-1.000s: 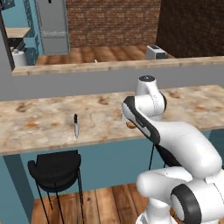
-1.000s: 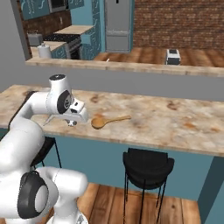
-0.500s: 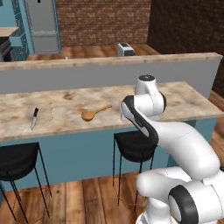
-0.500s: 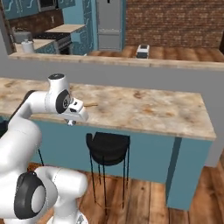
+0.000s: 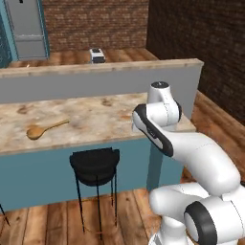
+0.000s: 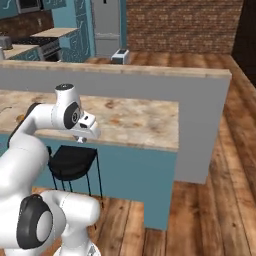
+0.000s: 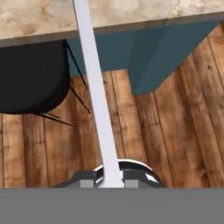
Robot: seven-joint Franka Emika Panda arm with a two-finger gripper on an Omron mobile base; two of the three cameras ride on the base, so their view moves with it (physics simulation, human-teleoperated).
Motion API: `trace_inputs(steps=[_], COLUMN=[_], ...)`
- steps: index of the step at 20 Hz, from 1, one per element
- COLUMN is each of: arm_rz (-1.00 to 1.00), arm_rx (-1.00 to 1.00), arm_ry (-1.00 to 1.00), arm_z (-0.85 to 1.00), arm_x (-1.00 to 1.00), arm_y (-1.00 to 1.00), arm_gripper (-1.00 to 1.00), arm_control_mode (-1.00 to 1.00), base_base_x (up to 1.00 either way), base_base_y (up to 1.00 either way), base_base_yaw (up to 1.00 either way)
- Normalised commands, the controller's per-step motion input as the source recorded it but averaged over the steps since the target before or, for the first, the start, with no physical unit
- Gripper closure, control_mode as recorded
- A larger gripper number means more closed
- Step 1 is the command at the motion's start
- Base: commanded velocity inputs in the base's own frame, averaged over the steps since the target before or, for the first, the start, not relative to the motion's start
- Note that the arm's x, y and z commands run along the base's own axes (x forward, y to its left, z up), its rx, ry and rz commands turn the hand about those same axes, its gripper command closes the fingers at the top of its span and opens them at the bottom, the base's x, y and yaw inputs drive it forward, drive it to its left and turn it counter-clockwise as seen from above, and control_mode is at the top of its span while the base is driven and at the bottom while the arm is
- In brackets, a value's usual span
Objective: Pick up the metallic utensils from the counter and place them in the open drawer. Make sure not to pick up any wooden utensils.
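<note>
One silver utensil (image 7: 97, 100) clamped in end effector (image 7: 109, 183), hanging above stool (image 7: 30, 78); no legible writing.

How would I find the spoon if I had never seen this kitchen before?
Look for the long beige stone counter with rust-brown blotches on its teal-blue base. Above the black stool, go left along the top to the wooden spoon lying flat. It is golden-brown with a round bowl and a thin handle, and a knife lies to the left of it on that stretch of stone.
</note>
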Motion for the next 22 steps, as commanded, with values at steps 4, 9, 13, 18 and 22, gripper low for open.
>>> trace_inputs(steps=[4,9,13,18,22], arm_rz=[0.0,0.0,0.0,0.0,0.0], arm_rx=[0.0,0.0,0.0,0.0,0.0], arm_ry=[0.0,0.0,0.0,0.0,0.0], arm_z=[0.0,0.0,0.0,0.0,0.0], arm_x=[0.0,0.0,0.0,0.0,0.0], arm_y=[0.0,0.0,0.0,0.0,0.0], arm_gripper=[1.0,1.0,1.0,1.0,1.0], arm_control_mode=[1.0,1.0,1.0,1.0,1.0], base_base_x=[0.0,0.0,0.0,0.0,0.0], base_base_y=[-1.0,-1.0,-1.0,-1.0,-1.0], base_base_yaw=[-0.09,-0.09,-0.09,-0.07,-0.05])
